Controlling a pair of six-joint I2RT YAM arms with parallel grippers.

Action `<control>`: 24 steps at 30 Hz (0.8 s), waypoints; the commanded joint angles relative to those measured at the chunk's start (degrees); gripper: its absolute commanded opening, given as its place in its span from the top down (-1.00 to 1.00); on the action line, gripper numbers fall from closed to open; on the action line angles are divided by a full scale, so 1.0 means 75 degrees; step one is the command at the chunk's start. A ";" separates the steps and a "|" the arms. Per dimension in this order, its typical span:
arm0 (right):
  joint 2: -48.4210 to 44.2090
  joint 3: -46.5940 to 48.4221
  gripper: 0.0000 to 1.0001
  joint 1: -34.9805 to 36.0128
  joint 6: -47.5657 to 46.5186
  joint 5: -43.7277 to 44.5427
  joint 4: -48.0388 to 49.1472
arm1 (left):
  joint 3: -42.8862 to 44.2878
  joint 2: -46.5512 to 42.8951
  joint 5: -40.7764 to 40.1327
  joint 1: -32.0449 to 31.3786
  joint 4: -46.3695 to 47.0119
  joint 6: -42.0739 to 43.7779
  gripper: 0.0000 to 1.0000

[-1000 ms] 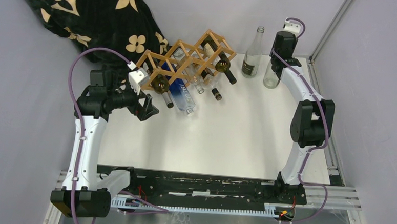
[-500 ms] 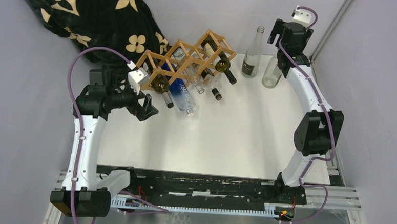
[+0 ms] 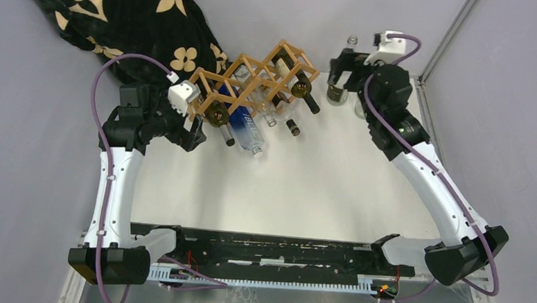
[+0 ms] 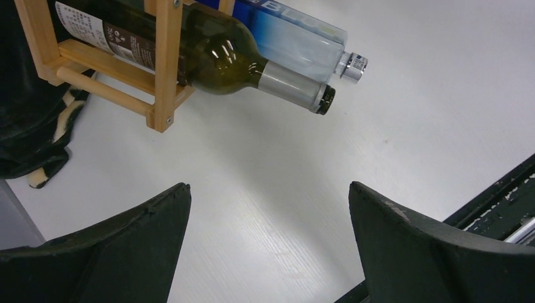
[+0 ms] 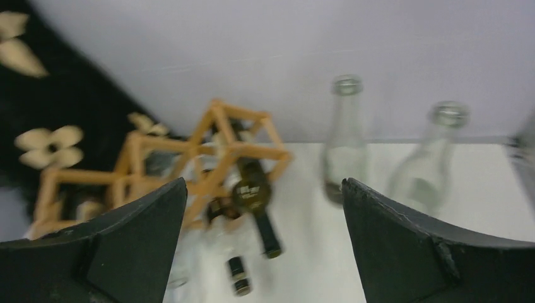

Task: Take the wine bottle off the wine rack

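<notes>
The wooden wine rack (image 3: 254, 81) stands at the back of the white table (image 3: 319, 182) with several bottles lying in its cells, necks toward me. A dark green wine bottle (image 3: 219, 120) fills the leftmost cell, and another dark one (image 3: 303, 94) lies in the upper right cell. My left gripper (image 3: 192, 132) is open just left of the rack. In the left wrist view the gripper (image 4: 268, 185) is empty, and the green bottle (image 4: 214, 60) and rack (image 4: 165, 63) lie ahead. My right gripper (image 3: 346, 67) hangs open and empty at the back right, facing the rack (image 5: 217, 148).
Two clear bottles (image 5: 344, 139) (image 5: 432, 158) stand upright at the back right; one (image 3: 340, 75) sits just behind my right gripper. A blue bottle (image 3: 246, 131) lies beside the green one. A black cloth with cream flowers (image 3: 120, 19) is heaped at the back left.
My right gripper let go of the clear bottle at the back right, rose and swung left toward the rack. The left arm edged closer to the rack.
</notes>
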 commanded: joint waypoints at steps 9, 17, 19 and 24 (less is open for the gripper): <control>0.2279 0.0847 -0.78 0.3080 0.0891 -0.3428 -0.0840 | -0.0469 -0.0274 -0.1482 0.0045 0.0823 0.0530 -1.00; 0.4217 0.2131 -0.80 0.3699 0.1287 -0.4219 -0.1044 | -0.0916 -0.0660 -0.1547 0.0051 0.0650 0.1116 -1.00; 0.4491 0.2262 -0.78 0.3699 0.1429 -0.4390 -0.0976 | -0.0992 -0.0691 -0.1565 0.0052 0.0632 0.1204 -1.00; 0.5244 0.2833 -0.76 0.3700 0.1660 -0.4643 -0.0944 | -0.1138 -0.0738 -0.1418 0.0061 0.0598 0.1322 -1.00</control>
